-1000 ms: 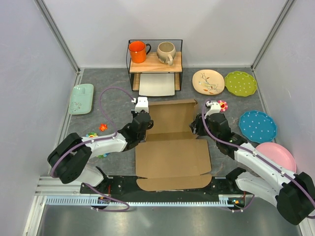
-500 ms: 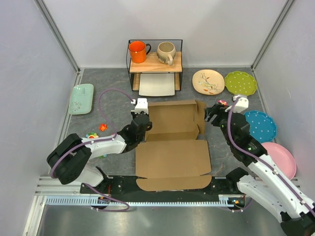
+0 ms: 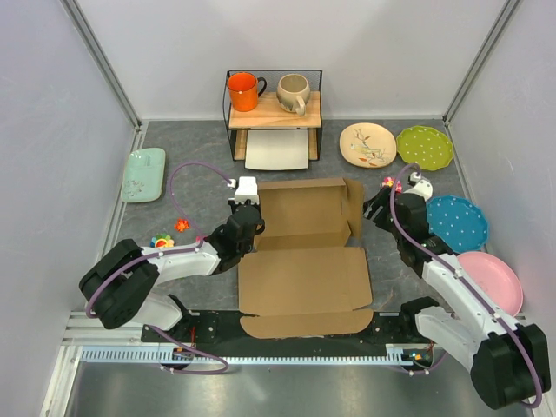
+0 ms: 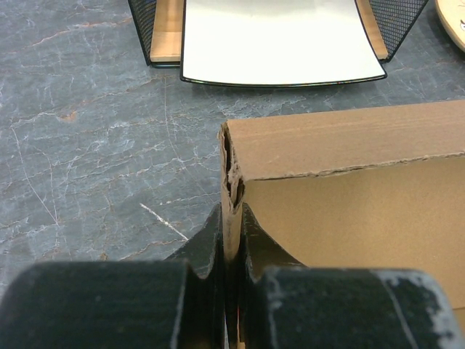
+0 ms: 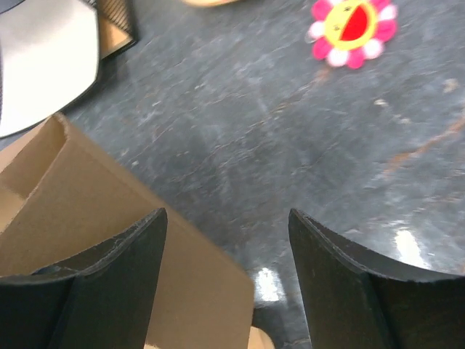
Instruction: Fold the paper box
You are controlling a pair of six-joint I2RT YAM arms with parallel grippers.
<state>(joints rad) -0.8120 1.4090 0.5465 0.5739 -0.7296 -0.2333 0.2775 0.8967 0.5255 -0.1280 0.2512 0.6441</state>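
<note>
The paper box (image 3: 304,261) is brown cardboard, half folded, in the middle of the table. Its far part has raised walls; a flat lid panel and curved flap lie toward the near edge. My left gripper (image 3: 253,224) is shut on the box's left wall, seen edge-on between the black fingers in the left wrist view (image 4: 232,218). My right gripper (image 3: 373,207) is open and empty, just right of the box's right flap (image 5: 109,211), which leans outward below its left finger.
A wire shelf (image 3: 273,113) at the back holds an orange mug and a beige mug, with a white tray (image 4: 280,40) under it. Plates lie at the right (image 3: 454,221), a green dish at the left (image 3: 143,174). A flower toy (image 5: 352,27) lies by the right gripper.
My right gripper let go of the box's right side and swung out to the right and back. The right flap now leans outward. My left gripper stays shut on the left wall.
</note>
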